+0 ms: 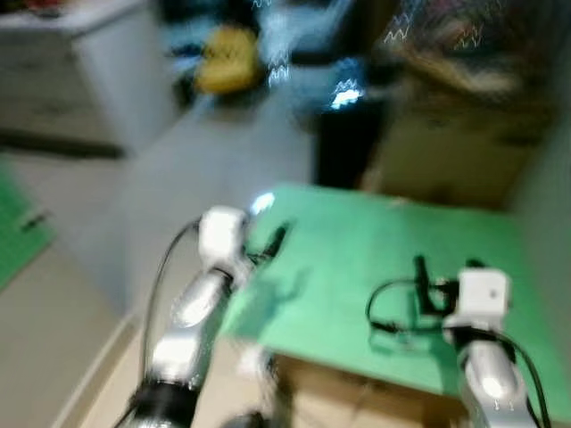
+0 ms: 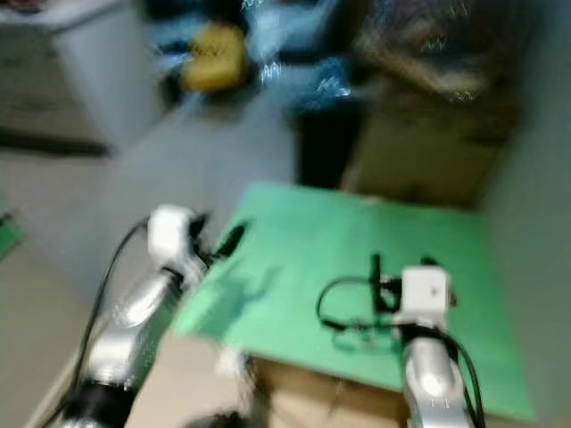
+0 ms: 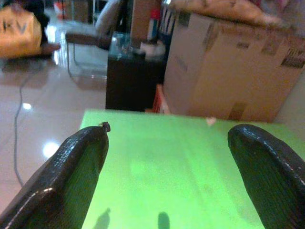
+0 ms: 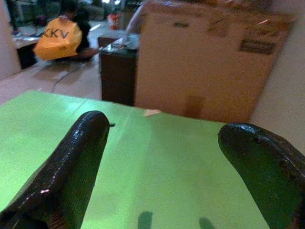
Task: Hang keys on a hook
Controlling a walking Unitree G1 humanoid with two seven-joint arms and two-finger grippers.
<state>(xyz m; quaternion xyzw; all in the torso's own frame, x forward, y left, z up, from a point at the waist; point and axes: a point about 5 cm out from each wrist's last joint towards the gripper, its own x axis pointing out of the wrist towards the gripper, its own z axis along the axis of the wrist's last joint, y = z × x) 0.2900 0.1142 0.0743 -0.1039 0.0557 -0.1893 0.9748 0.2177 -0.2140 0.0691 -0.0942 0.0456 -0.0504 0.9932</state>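
Note:
The head views are blurred by motion. A green tabletop (image 1: 357,267) lies in front of me. My left gripper (image 1: 272,241) reaches over the table's left edge; in the left wrist view the left gripper (image 3: 169,138) is open, with nothing but green surface between its fingers. My right gripper (image 1: 442,272) hovers over the near right part of the table. It too stands open in the right wrist view (image 4: 167,129), holding nothing.
A big cardboard box (image 3: 228,62) stands right behind the table, with a dark side table (image 3: 131,81) to its left. A yellow bag (image 1: 227,58) sits far back on the glossy floor. There is a white cabinet (image 1: 80,71) at the far left and a green mat (image 1: 18,232) on the floor.

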